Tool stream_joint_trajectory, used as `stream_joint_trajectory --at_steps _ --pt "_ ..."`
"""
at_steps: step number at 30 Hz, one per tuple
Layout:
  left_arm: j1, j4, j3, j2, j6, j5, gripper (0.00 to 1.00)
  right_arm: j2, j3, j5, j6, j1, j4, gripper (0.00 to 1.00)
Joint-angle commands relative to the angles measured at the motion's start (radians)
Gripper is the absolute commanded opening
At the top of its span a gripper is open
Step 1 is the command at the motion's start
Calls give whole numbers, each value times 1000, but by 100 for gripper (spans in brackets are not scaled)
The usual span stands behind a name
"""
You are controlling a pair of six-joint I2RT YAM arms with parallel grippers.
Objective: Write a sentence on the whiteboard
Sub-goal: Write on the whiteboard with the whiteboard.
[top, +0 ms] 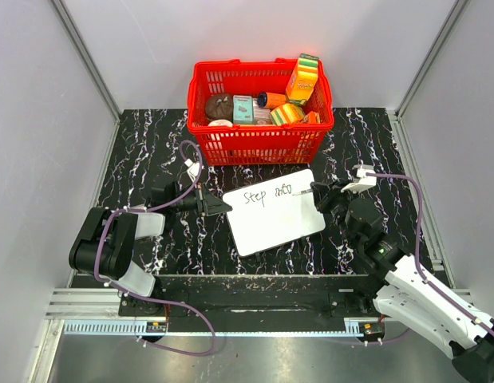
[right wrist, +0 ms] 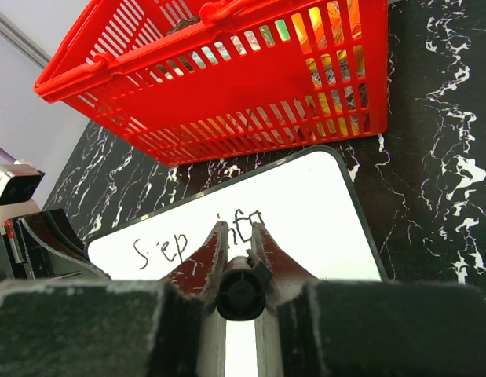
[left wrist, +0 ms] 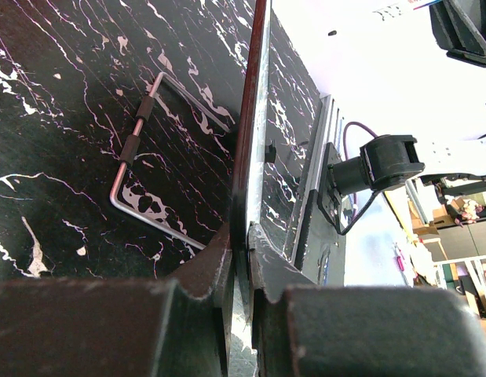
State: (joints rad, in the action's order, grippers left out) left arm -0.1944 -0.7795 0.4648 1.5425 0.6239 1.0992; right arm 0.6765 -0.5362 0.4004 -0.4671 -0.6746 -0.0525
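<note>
The whiteboard (top: 278,217) stands tilted up on the black marble table in front of the red basket. On its upper part the sentence (top: 266,194) reads "Step into" in thin black marker. My left gripper (top: 218,206) is shut on the board's left edge; in the left wrist view both fingers (left wrist: 215,263) pinch the thin whiteboard (left wrist: 250,118), seen edge-on. My right gripper (top: 314,192) sits over the board's upper right, shut on a black marker (right wrist: 241,292). In the right wrist view its fingertips (right wrist: 219,239) point at the word "into" (right wrist: 244,226) on the whiteboard (right wrist: 329,228).
A red basket (top: 261,144) packed with several grocery items stands just behind the board, close to the right gripper (right wrist: 239,229). A bent metal wire (left wrist: 144,126) with black sleeves shows beside the board's edge in the left wrist view. Grey walls enclose the table on three sides.
</note>
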Motion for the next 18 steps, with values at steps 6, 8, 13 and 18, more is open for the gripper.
stream_joint_trajectory --at_steps 6,8,13,18 --pt "-11 -6 15 19 -81 -15 0 -8 -13 -3 35 4 14 0" --pt "-11 -4 15 19 -82 -15 0 12 -18 -23 41 4 14 0" --pt "-11 -3 15 18 -81 -15 0 60 -38 -90 39 6 -6 0" --pt "-11 -4 15 21 -82 -15 0 95 -42 -159 27 1 -49 0"
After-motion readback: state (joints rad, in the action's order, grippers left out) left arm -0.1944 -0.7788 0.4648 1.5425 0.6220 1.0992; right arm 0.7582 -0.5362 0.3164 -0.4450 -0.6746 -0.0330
